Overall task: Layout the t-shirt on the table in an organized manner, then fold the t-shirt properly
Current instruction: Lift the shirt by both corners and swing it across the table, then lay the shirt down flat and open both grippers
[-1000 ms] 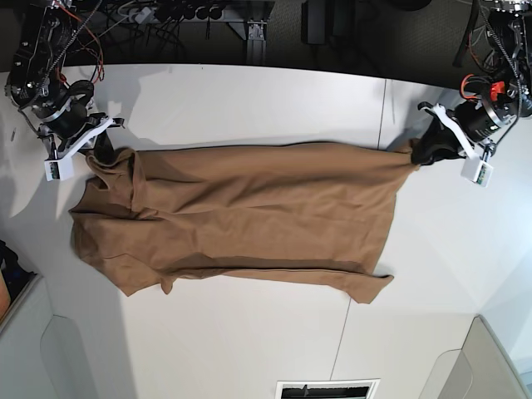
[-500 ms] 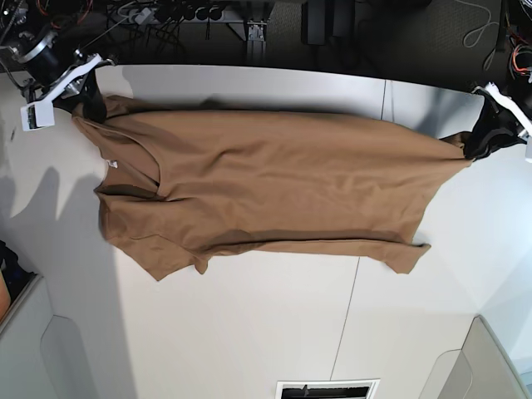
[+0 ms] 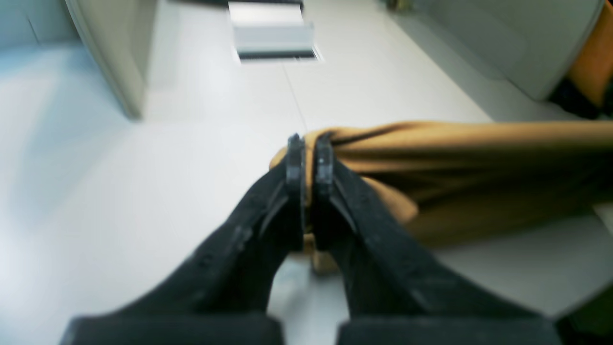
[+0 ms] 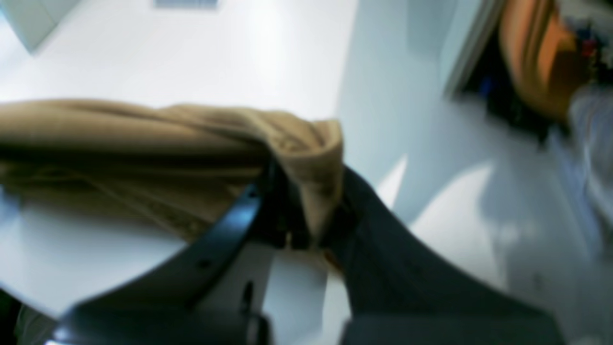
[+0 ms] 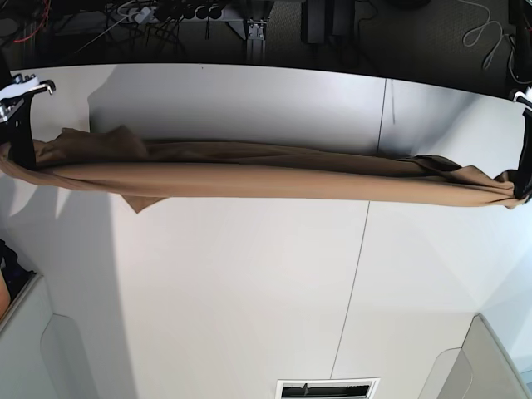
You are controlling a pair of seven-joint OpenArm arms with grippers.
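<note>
The tan t-shirt [image 5: 266, 176] hangs stretched in a long narrow band above the white table [image 5: 249, 299], held at both ends. My left gripper [image 5: 523, 179] at the base view's far right edge is shut on one end of the shirt; the left wrist view shows its black fingers [image 3: 295, 163] pinching tan fabric [image 3: 455, 163]. My right gripper [image 5: 23, 150] at the far left edge is shut on the other end; the right wrist view shows fabric [image 4: 143, 143] bunched between its fingers [image 4: 268, 201]. The shirt's lower part is hidden behind the band.
A thin dark seam [image 5: 353, 274] runs across the table right of centre. A slotted white vent [image 5: 327, 388] sits at the near edge. Grey panels [image 5: 478, 366] stand at the near corners. Cables and dark frame parts [image 5: 191, 17] lie beyond the far edge.
Both grippers have moved up and outward to the frame edges. The shirt, lying spread on the table a second ago, is now lifted and pulled taut into a narrow band.
</note>
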